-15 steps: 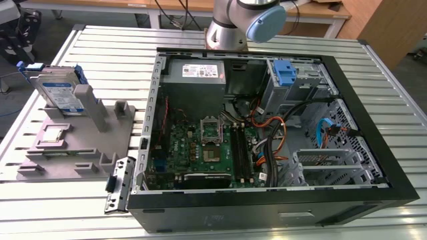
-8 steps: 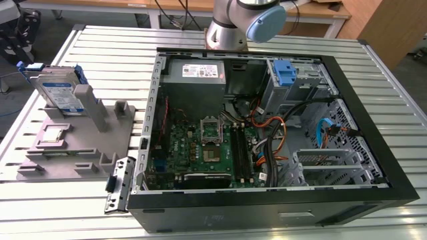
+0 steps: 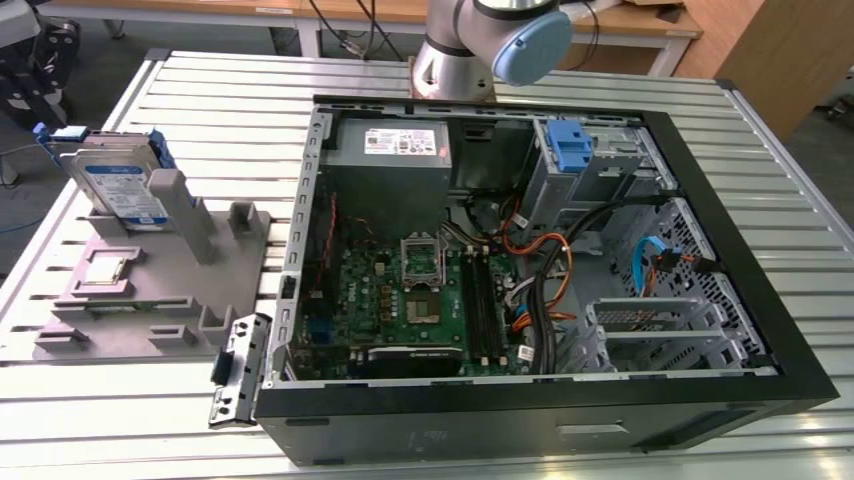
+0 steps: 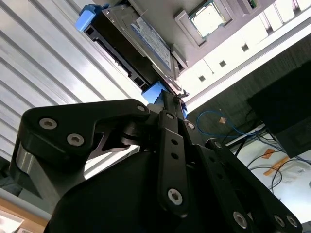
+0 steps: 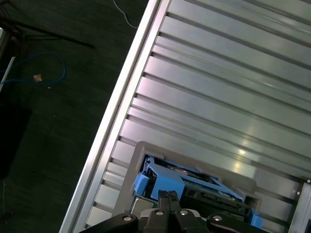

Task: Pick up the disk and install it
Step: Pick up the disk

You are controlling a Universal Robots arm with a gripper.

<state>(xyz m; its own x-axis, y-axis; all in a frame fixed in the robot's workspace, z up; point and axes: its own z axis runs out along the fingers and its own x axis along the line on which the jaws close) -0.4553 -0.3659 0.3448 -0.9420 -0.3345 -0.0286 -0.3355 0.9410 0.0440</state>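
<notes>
Exterior view high above the computer case, both wrist views close behind jaws — sharing the disk.

I see bright, even overhead light in the exterior view. Glare streaks the table slats in both wrist views; the computer case interior lies shaded; the gripper reads dark against bright slats.
</notes>
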